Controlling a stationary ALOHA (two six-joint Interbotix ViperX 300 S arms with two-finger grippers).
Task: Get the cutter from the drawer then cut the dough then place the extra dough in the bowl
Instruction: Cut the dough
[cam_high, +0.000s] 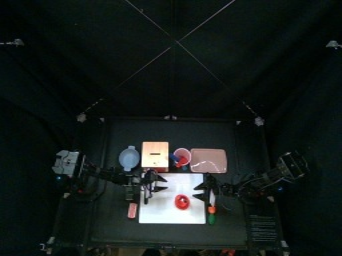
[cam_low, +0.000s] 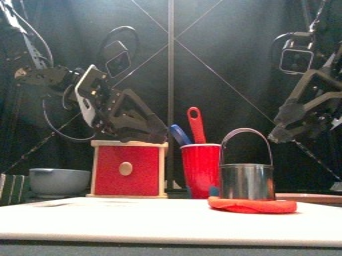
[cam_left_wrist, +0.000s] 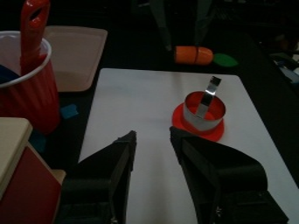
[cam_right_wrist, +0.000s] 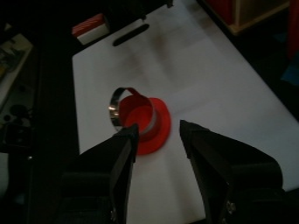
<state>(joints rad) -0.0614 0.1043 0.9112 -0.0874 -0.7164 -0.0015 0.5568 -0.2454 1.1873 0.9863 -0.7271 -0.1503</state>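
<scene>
The metal cutter (cam_low: 247, 178) stands upright on the red dough (cam_low: 251, 205), which lies on the white cutting board (cam_low: 147, 222). In the top view the dough (cam_high: 182, 203) sits mid-board. My left gripper (cam_left_wrist: 152, 136) hangs open above the board, short of the cutter (cam_left_wrist: 204, 111) and holding nothing. My right gripper (cam_right_wrist: 158, 129) is open too, well above the board, to the right of the dough (cam_right_wrist: 152, 131) and cutter (cam_right_wrist: 124, 102). The wooden box (cam_low: 128, 169) has its red drawer front shut. The blue-grey bowl (cam_low: 58, 181) stands left of the box.
A red cup (cam_low: 201, 168) with a blue and a red toy knife stands behind the board, right of the box. The pink tray (cam_high: 207, 159) lies at the back right. A small red toy (cam_high: 131, 211) lies off the board's left edge. Orange and green toys (cam_left_wrist: 194, 55) lie beyond the board.
</scene>
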